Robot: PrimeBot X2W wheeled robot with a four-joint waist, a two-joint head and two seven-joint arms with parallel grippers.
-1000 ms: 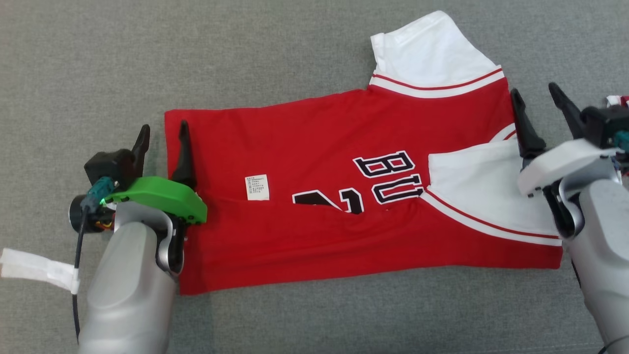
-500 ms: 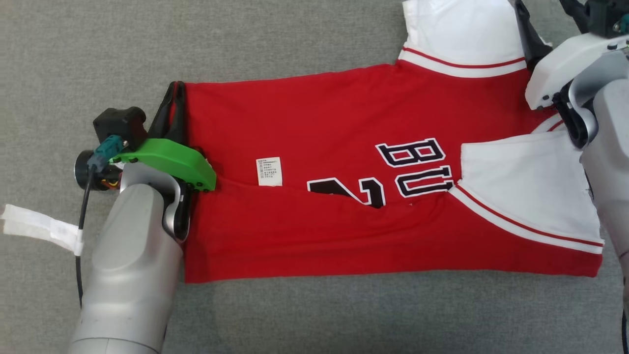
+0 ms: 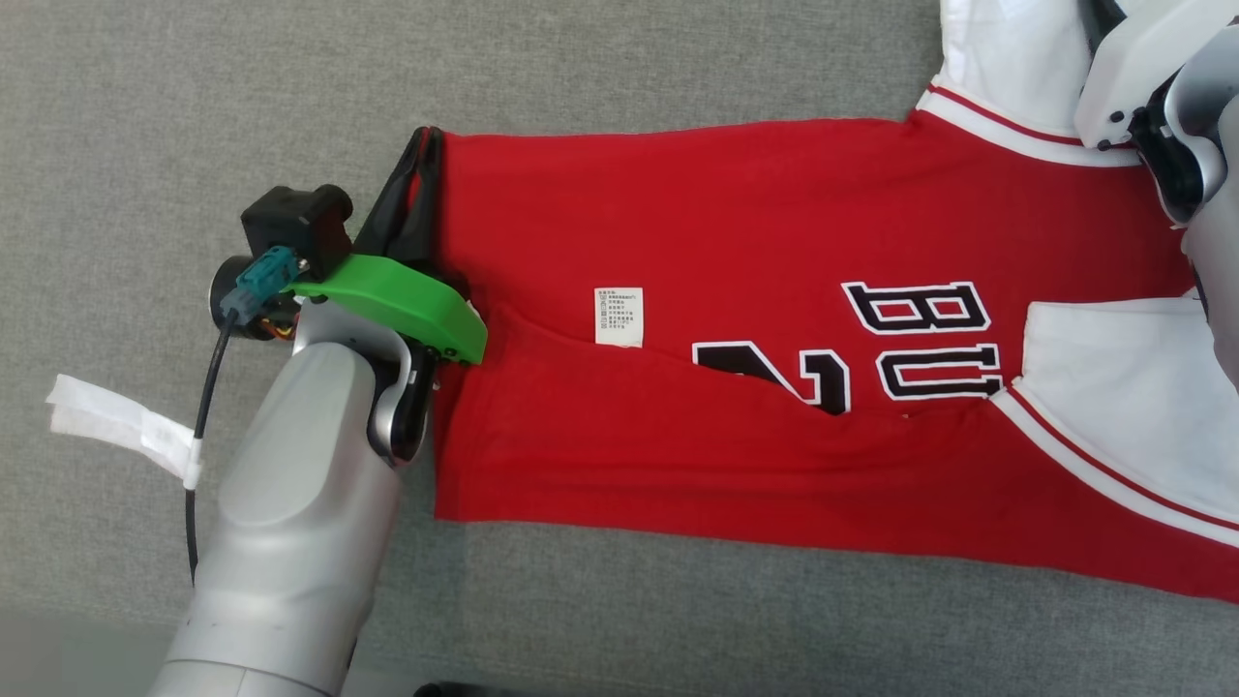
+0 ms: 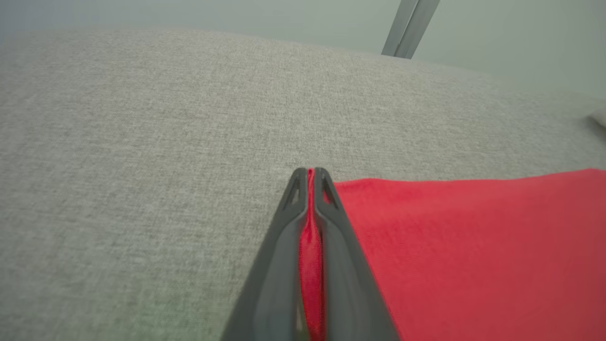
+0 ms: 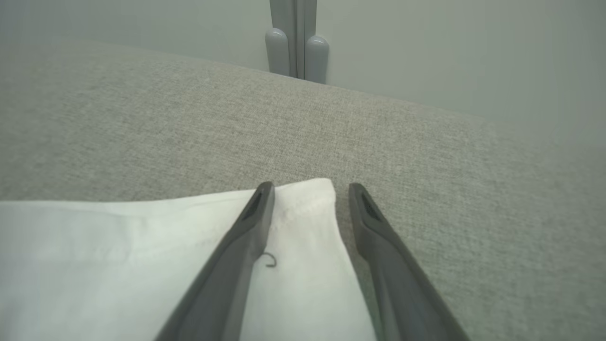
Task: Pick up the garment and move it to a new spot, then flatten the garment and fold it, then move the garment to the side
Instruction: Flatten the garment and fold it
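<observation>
Far left, a white tape tag (image 3: 116,431) hangs off the L arm's cable, lying on the grey fabric-covered bench (image 3: 678,58), well apart from the cloth. Next, the left gripper (image 3: 427,136) is clenched on the far hem corner of the red jersey (image 3: 774,213). The L wrist view shows a strip of red pinched between the two dark fingers right up to the tips.

The jersey lies spread across the bench, hem to the left and shoulders to the right. Its near side is folded over the front, so the care label (image 3: 619,317) shows and the black "BU" lettering (image 3: 920,339) is partly covered.

Far right, the right gripper (image 5: 310,189) has its jaws apart and nothing clamped. One finger lies on the corner of the far white sleeve (image 5: 142,246), the other on bare bench just beside its edge.

Risks, as I judge them:
- The L bite is only at the hem edge (thin, prob. one or two layers). A hard pull could slip it out.
- If the L arm lifts or drags before the R side has hold, the jersey would skew and the near flap could fall open, undoing the fold.
- The R jaws straddle just the sleeve's corner, so closing may catch only a sliver, or the top layer w/o the under one.
</observation>
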